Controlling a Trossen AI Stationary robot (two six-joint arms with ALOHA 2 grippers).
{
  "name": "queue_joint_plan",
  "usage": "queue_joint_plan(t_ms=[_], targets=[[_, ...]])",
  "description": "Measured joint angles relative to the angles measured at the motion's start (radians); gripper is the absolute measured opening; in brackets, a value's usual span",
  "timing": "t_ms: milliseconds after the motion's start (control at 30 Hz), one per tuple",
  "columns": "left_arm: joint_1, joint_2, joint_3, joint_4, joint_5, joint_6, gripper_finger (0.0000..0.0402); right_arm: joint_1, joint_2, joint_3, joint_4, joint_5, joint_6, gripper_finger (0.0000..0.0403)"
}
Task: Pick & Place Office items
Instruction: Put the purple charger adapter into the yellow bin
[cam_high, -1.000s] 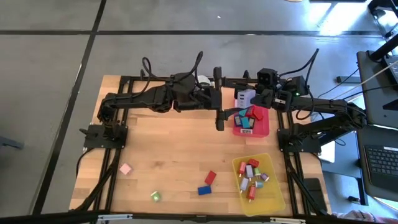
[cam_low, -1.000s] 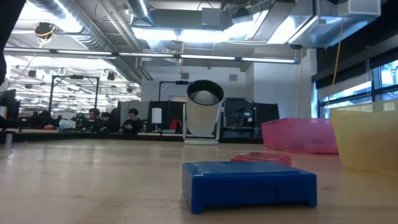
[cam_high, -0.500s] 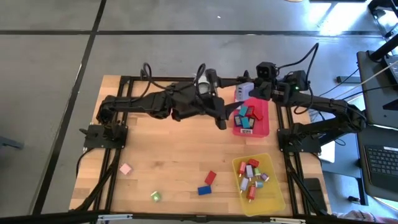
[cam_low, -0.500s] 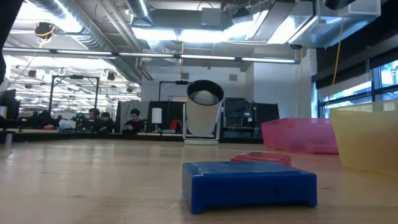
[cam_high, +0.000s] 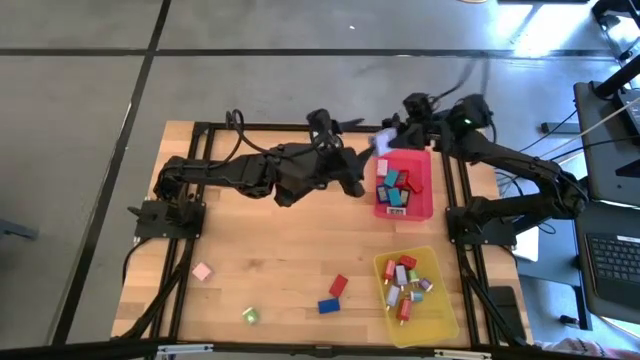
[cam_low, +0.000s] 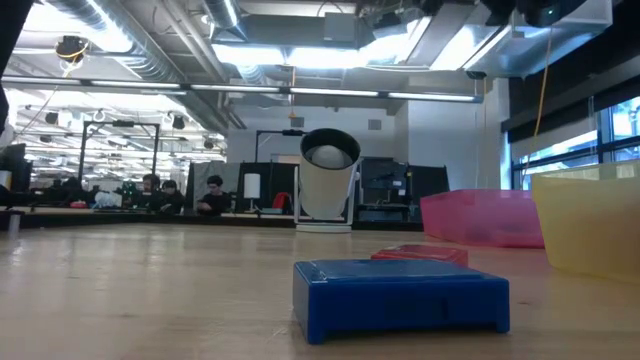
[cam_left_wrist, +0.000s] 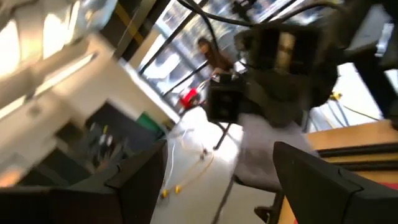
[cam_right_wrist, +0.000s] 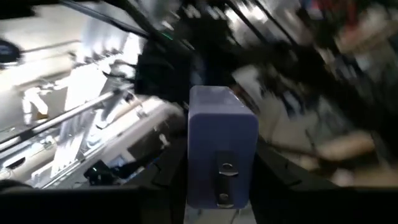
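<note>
My right gripper (cam_high: 388, 143) is shut on a lilac block (cam_right_wrist: 221, 149) that carries a small metal piece. It hovers over the far left corner of the red tray (cam_high: 428, 205), which holds several red, blue and teal office items. My left gripper (cam_high: 352, 158) hangs just left of it, open and empty. Its fingers (cam_left_wrist: 140, 180) point level at the right gripper and the lilac block (cam_left_wrist: 267, 146). Four loose items lie flat on the table: pink (cam_high: 202, 271), green (cam_high: 250, 315), red (cam_high: 338, 286) and blue (cam_high: 328, 306). My right gripper pinches the lilac block between its two fingers, by the two side faces of its lower part (cam_right_wrist: 194, 186). The rest of the block sticks out past the fingertips. The block is lifted clear, over the red tray's far left corner.
A yellow tray (cam_high: 445, 320) with several more items stands near the right front corner. A white round camera (cam_low: 328, 180) stands at the far edge. In the low view the blue block (cam_low: 400, 295) lies closest, with the red one (cam_low: 420, 255) behind it. Bare wood spreads across the table's left half.
My right gripper has swung toward the table's far edge and a little left, carrying the lilac block and turning as it goes. My left gripper has turned from pointing at a slant to pointing level toward the right gripper.
</note>
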Motion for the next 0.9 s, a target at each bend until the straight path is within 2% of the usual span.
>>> queue_joint_plan(t_ms=[100,167,267,333,433,500,600,667,767,900], targets=[[0.005,0.0,0.0,-0.001,-0.076,-0.102,0.029,-0.017,0.0,0.0,-0.226,-0.082,-0.081,0.0125],[0.012,0.0,0.0,0.0,-0.126,-0.164,0.029,-0.019,0.0,0.0,-0.436,-0.112,-0.177,0.0125],[0.012,0.0,0.0,-0.001,-0.196,-0.212,0.029,-0.025,0.001,0.0,-0.829,-0.107,-0.385,0.0125],[0.012,0.0,0.0,0.0,-0.243,-0.224,0.029,-0.035,0.001,0.0,-1.108,-0.063,-0.564,0.0125],[0.008,0.0,0.0,-0.001,-0.273,-0.227,0.029,-0.058,0.001,0.0,-1.476,0.149,-0.827,0.0125],[0.008,0.0,0.0,0.0,-0.274,-0.227,0.029,-0.065,0.001,0.0,-1.653,0.384,-0.952,0.0125],[0.008,0.0,0.0,0.0,-0.273,-0.227,0.029,-0.064,0.001,0.0,-1.81,0.748,-1.01,0.0133],[0.011,0.0,0.0,0.0,-0.274,-0.227,0.029,-0.056,0.001,0.0,-1.873,0.902,-1.009,0.0139],[0.014,0.0,0.0,0.0,-0.274,-0.238,0.029,-0.034,0.001,0.0,-1.941,0.985,-1.007,0.0137],[0.014,0.0,0.0,0.0,-0.288,-0.284,0.029,0.029,0.001,0.0,-2.032,0.938,-1.007,0.0125]])
